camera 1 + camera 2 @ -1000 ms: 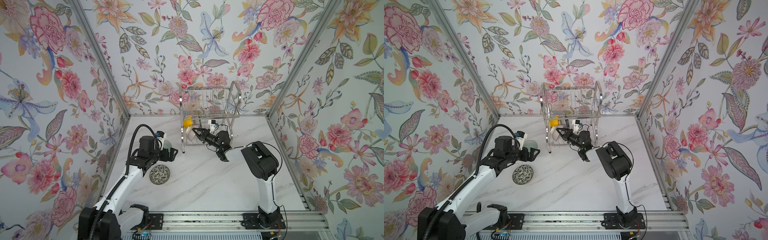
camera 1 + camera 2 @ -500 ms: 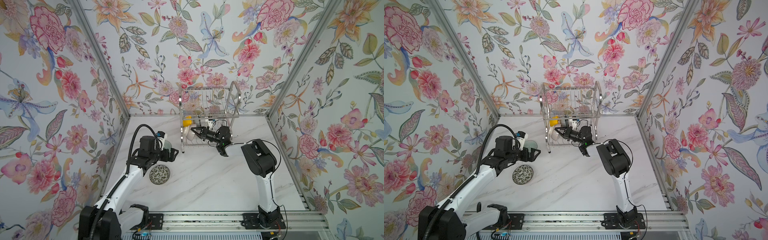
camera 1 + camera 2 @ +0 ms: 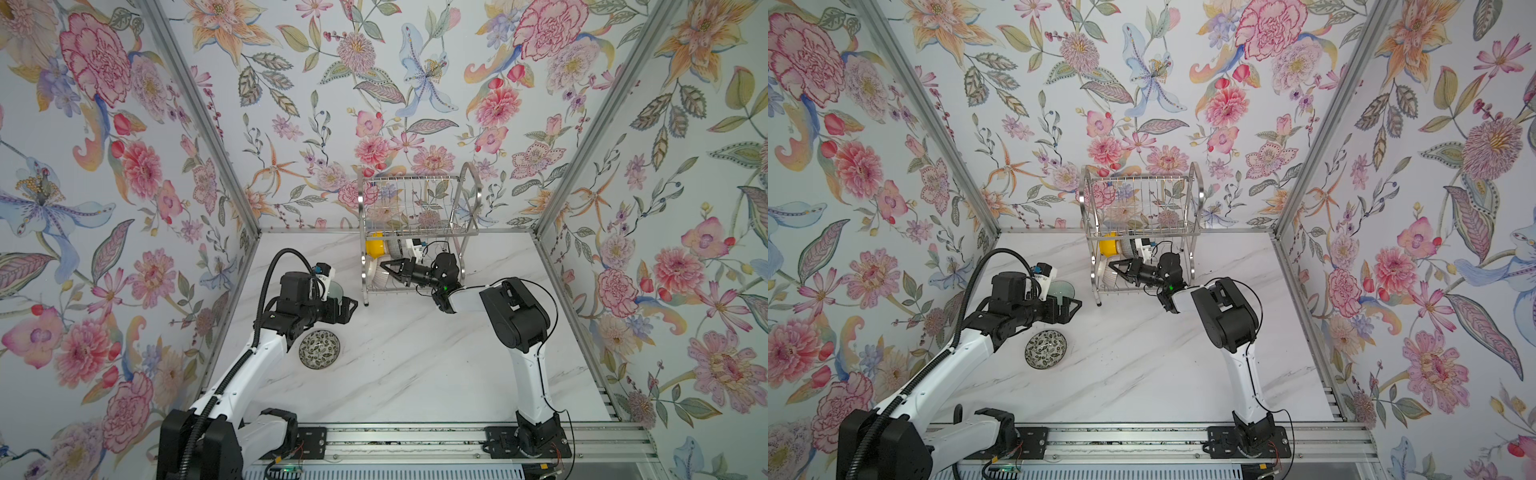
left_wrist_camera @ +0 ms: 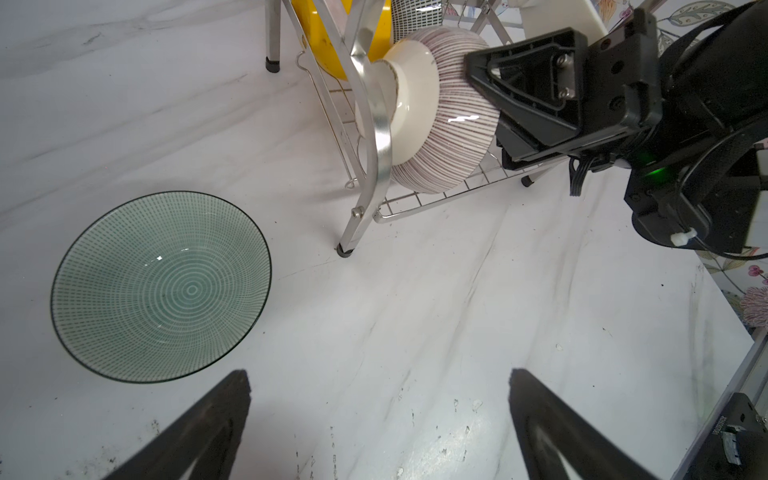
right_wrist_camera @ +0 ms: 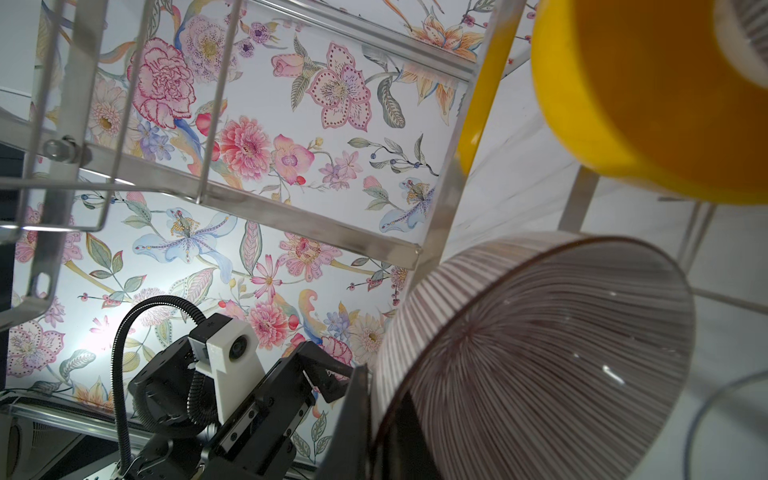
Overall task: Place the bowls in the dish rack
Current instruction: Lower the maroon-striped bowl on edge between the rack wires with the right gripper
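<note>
Two loose: green bowl [image 4: 160,286], speckled bowl [image 3: 319,349], flanking left claw [image 3: 351,310].

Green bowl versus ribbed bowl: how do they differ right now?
The green bowl sits mouth-up on the table; the ribbed bowl is on edge in the lower tier of the dish rack. The green bowl is free; the right gripper grips the ribbed bowl's rim. Both are round, finely lined.
</note>
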